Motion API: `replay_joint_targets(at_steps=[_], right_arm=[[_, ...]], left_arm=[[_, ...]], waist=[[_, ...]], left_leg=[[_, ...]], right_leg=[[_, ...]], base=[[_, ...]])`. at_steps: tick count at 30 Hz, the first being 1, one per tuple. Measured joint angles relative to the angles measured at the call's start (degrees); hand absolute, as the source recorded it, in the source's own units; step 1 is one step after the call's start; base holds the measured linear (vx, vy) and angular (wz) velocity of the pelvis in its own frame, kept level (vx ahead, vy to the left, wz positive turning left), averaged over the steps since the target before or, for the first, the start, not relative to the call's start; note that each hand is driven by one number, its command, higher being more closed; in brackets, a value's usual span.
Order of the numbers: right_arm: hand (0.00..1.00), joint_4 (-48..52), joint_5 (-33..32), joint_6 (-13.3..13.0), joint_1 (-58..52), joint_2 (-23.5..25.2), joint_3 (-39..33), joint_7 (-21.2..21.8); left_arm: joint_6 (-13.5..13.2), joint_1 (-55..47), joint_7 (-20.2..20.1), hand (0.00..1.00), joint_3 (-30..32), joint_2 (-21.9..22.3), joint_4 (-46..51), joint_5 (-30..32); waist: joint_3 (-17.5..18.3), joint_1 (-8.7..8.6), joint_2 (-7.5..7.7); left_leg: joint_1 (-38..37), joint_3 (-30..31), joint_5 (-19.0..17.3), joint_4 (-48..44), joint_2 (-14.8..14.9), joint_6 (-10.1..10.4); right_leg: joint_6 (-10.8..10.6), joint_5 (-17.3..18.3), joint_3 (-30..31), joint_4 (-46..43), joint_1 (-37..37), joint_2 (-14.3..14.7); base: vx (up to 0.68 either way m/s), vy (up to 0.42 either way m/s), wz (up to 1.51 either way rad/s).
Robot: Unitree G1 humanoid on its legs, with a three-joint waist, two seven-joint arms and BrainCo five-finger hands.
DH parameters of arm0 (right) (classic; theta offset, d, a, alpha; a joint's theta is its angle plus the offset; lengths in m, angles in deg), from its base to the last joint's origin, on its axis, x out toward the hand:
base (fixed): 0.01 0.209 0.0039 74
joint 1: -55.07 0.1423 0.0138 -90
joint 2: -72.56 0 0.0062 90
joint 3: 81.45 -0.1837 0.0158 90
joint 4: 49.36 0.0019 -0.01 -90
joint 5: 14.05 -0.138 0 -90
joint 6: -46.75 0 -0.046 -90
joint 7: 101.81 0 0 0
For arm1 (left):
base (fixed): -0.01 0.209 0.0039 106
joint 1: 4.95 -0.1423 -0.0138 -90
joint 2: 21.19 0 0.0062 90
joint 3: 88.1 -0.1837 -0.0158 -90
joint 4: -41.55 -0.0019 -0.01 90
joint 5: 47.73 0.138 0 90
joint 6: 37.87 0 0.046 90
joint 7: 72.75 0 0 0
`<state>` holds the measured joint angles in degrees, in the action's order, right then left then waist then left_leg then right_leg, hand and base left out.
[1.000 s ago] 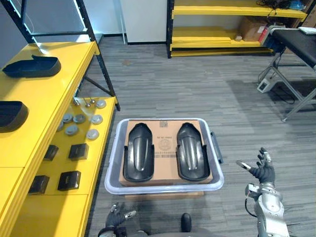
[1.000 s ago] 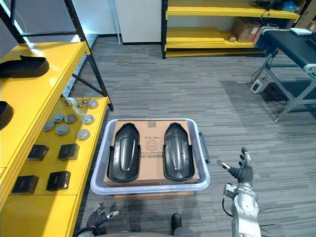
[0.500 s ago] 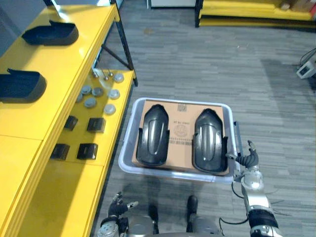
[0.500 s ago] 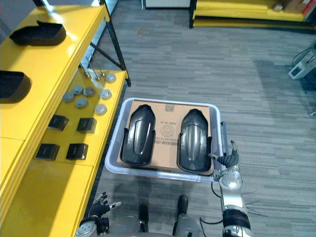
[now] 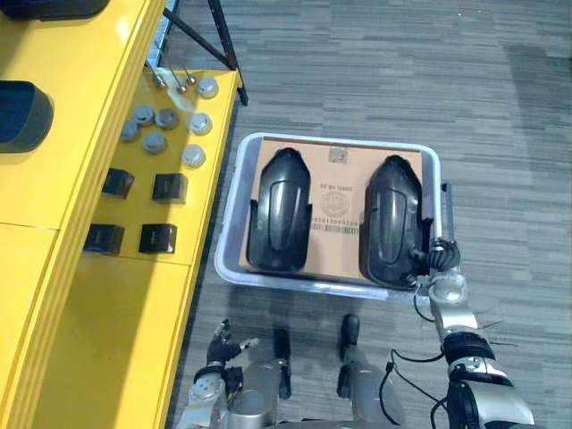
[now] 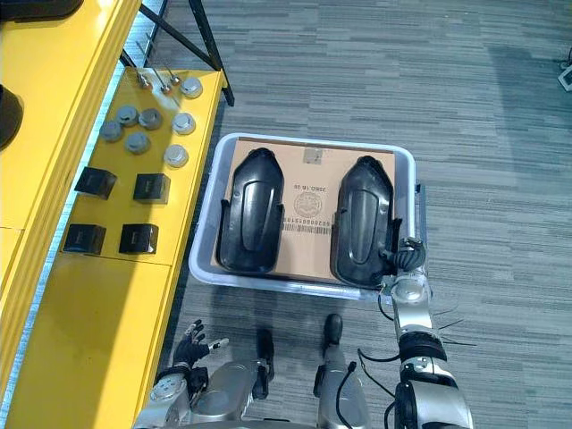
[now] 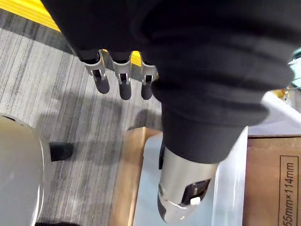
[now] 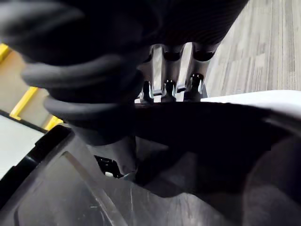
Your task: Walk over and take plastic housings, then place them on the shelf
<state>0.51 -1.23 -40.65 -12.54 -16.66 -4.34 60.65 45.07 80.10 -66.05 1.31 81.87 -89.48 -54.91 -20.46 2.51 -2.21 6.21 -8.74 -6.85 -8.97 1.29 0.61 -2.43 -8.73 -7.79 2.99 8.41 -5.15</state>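
Two black plastic housings lie side by side on a cardboard sheet (image 5: pixel 335 214) inside a pale bin (image 5: pixel 234 179) on the floor. The left housing (image 5: pixel 279 222) lies untouched. My right hand (image 5: pixel 438 257) is at the near right edge of the right housing (image 5: pixel 391 219). In the right wrist view its fingers (image 8: pixel 168 87) curl over the dark rim of that housing (image 8: pixel 94 188), with the thumb inside. My left hand (image 5: pixel 219 347) hangs low beside the yellow shelf, with its fingers (image 7: pixel 123 84) straight and nothing in them.
The yellow shelf (image 5: pixel 80 107) runs along the left with two more black housings (image 5: pixel 22 114) on top. Its lower level (image 5: pixel 134 268) holds several grey discs (image 5: pixel 165 119) and black boxes (image 5: pixel 168 187). Grey floor (image 5: pixel 500 134) lies open to the right of the bin.
The camera has come closer and tipped down over the bin. My right hand moved from open beside the bin onto the right housing's edge and curled. The left hand stayed open.
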Motion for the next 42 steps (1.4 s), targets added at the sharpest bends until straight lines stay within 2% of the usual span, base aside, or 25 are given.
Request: replay_joint_targets(at_steps=[6,13,17,23,24,29,33,37,42], right_arm=[[1.00,5.2,0.0,0.0,-3.5,-0.9,-0.5,0.3],[1.00,19.6,0.3,0.0,-11.3,-0.9,-3.0,0.1],[1.00,28.5,2.1,-0.1,-17.1,2.2,-3.3,-0.3],[1.00,38.6,7.1,-0.8,-19.1,7.2,-1.0,-0.3],[1.00,40.7,8.6,-1.3,-19.2,8.1,0.3,-0.3],[1.00,46.1,11.2,-2.2,-19.1,9.8,4.4,-0.3],[1.00,49.5,12.1,-2.4,-18.7,10.7,8.7,-1.1],[1.00,52.4,12.6,-2.5,-16.5,12.3,16.2,-1.2],[1.00,54.0,12.6,-4.5,-15.3,13.8,26.2,-1.2]], left_arm=[[0.1,-0.1,-0.1,0.00,0.0,0.0,0.6,0.0],[0.3,-1.8,-0.5,0.00,0.1,0.0,8.3,0.1],[0.2,-6.5,-0.5,0.00,0.0,0.7,22.0,0.0],[-0.4,-8.0,0.0,0.00,0.0,3.2,40.0,-1.1],[-0.8,-7.6,0.7,0.00,-0.2,3.8,44.1,-1.1],[-2.1,-5.5,4.9,0.00,-3.9,4.8,52.5,-1.2],[-2.2,-2.5,6.2,0.00,-8.3,4.9,53.9,-1.3],[-2.1,0.6,7.7,0.00,-13.7,4.9,53.9,-2.4],[-1.0,3.4,9.9,0.00,-18.1,5.1,53.8,-3.6]], waist=[[0.0,0.05,0.02],[1.0,-0.20,0.48],[5.1,-0.90,1.53],[7.4,-1.36,1.85],[7.9,-1.36,1.87],[9.7,-0.98,1.75],[10.6,-0.22,1.79],[11.8,-0.19,1.82],[13.2,-0.18,1.99]], left_leg=[[-0.6,-0.2,0.0,-0.1,0.4,0.0],[-3.4,-0.8,0.0,0.9,0.4,0.0],[-4.8,-0.7,0.0,2.0,0.4,0.0],[-6.3,0.1,0.0,2.9,0.1,0.0],[-6.8,0.5,0.1,3.0,0.0,0.0],[-7.3,1.6,0.1,3.1,0.0,-0.1],[-8.1,2.3,0.2,3.2,-0.1,-0.2],[-8.8,2.4,1.2,4.8,-0.6,-0.5],[-8.9,2.4,1.4,5.3,-0.6,-0.4]], right_leg=[[0.0,0.0,0.3,-0.6,-0.3,0.0],[-0.1,0.1,1.0,-0.5,-2.4,0.1],[-0.1,0.1,0.8,0.9,-4.0,0.2],[-0.3,0.2,-0.2,1.8,-5.9,0.0],[-0.4,0.2,-0.7,2.3,-6.7,-0.1],[-0.4,0.2,-2.1,2.6,-8.0,-0.2],[-0.5,0.2,-2.8,2.6,-9.1,-0.3],[-0.7,0.4,-2.9,2.6,-9.2,-0.8],[-0.7,0.4,-3.0,2.6,-9.1,-0.8]], base=[[-0.02,-0.009,-0.02],[-0.01,-0.001,-0.04],[0.00,0.000,0.00],[0.01,-0.001,0.08],[0.02,0.004,0.14],[0.02,-0.002,0.14],[-0.03,0.003,0.10],[-0.04,-0.005,0.02],[-0.03,-0.007,0.00]])
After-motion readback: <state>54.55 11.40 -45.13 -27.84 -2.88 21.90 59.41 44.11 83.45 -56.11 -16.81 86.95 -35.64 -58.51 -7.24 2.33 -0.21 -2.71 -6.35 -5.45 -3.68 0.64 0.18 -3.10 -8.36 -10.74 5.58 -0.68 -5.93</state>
